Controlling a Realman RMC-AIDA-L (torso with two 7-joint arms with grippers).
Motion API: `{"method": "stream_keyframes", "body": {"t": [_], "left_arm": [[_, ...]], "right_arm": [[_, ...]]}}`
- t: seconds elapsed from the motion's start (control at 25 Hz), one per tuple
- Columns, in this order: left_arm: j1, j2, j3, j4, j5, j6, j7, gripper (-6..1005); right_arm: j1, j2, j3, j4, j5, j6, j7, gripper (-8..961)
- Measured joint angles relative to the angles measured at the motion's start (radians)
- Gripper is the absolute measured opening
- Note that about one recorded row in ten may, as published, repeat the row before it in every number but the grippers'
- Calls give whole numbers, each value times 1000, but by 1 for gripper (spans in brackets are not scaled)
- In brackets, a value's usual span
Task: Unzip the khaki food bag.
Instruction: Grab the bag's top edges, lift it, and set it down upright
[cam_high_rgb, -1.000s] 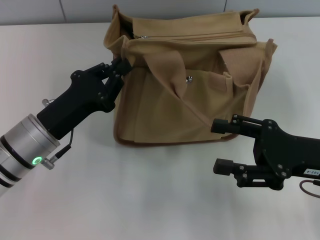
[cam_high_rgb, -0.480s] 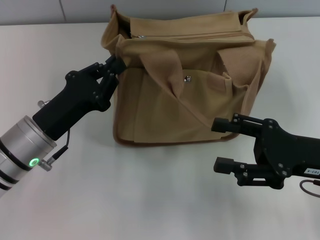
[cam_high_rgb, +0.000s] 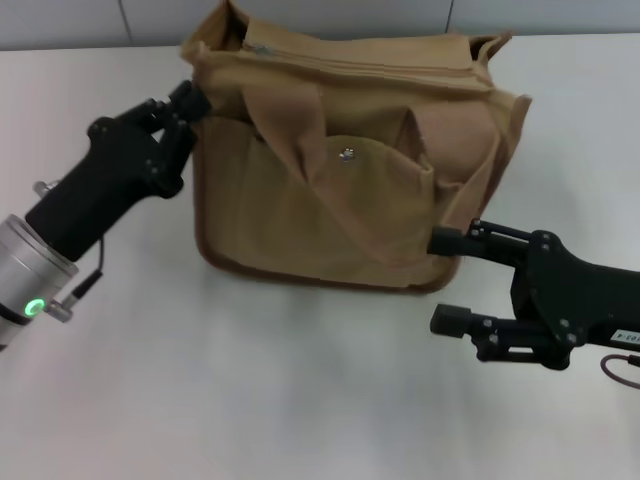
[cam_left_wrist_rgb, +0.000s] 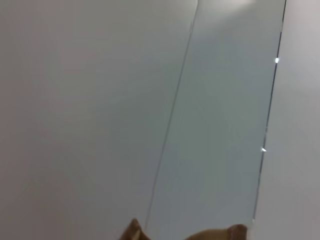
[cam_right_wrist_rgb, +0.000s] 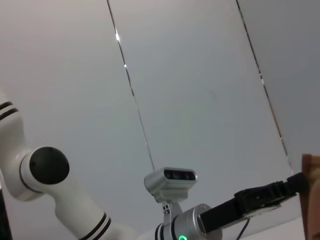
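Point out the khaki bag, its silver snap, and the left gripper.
khaki food bag (cam_high_rgb: 300, 215), head view, front panel.
silver snap (cam_high_rgb: 347, 154), head view, its centre, on the front pocket.
left gripper (cam_high_rgb: 192, 103), head view, tip at the bag's left top corner.

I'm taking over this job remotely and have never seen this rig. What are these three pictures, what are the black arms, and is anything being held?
It is a two-armed robot with black grippers. The head view looks down at a white table from the robot's head. The khaki food bag stands there with its top zipper shut. The left gripper pinches the bag's upper left corner. The right gripper is open and empty, at the bag's lower right corner. The other two pictures come from wrist cameras and show mostly wall; the right wrist view also catches the left arm.
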Motion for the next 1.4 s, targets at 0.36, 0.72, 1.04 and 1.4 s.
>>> {"method": "stream_keyframes", "body": {"t": [0.36, 0.72, 1.04, 1.4], "left_arm": [[-12, 3, -75, 67, -2, 26, -14, 27], [13, 4, 46, 180, 32, 77, -153, 39], [51, -6, 122, 229, 24, 42, -156, 175], [-7, -8, 119, 149, -28, -48, -60, 415]], "right_arm": [[-6, 0, 21, 13, 72, 1, 4, 797], [-28, 0, 57, 15, 76, 13, 3, 797], [-34, 0, 68, 23, 76, 43, 3, 798], [-33, 0, 68, 26, 76, 52, 2, 798]]}}
